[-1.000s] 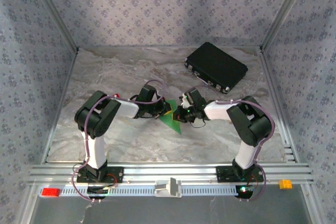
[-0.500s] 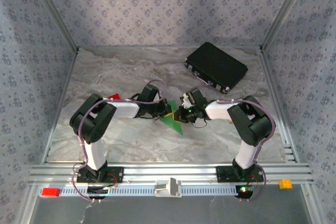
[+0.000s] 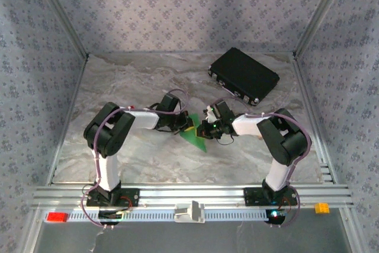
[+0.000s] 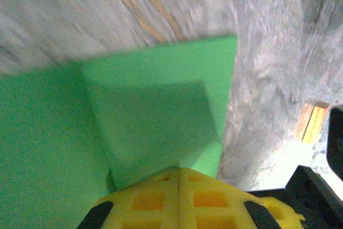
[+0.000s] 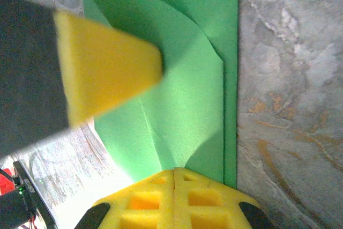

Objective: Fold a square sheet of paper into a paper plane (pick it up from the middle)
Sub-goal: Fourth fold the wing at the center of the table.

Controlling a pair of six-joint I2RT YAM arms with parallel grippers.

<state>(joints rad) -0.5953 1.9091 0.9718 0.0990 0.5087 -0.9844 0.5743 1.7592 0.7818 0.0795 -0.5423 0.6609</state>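
Step in hand: mid-fold, early creases. The square sheet of paper [image 3: 195, 140] lies at the middle of the table [image 3: 136, 81], a little toward the near edge. It shows as a small green wedge with both arms meeting over it, not a dart yet.

Right pincer [image 5: 174, 174]: jaws pressed together at the paper's edge. A flap [image 5: 182, 95] bows up and over from there in a soft curve, not yet creased flat. It looks to be pinching that flap.

Left pincer [image 4: 178, 174]: jaws pressed together, tips right on the paper where a folded panel [image 4: 155, 127] runs in. Can't tell whether it nips the sheet or just pins it down. The right wrist view has one of its fingers [image 5: 107, 73] lying over the sheet from the side.

Next move, my read:
- Carry the flap across until its edge lines up with the layer under it.
- Keep the other pincer as the anchor so the sheet doesn't skate on the smooth table.
- Then press along the fold line to set the crease.
- The paper is thin and the two pincers sit very close together. Go slow, and watch for tearing or finger collision.

Containers: one black case [image 3: 244, 76], near the far right corner of the table and well apart from the paper. The lid is down, so contents are not visible.
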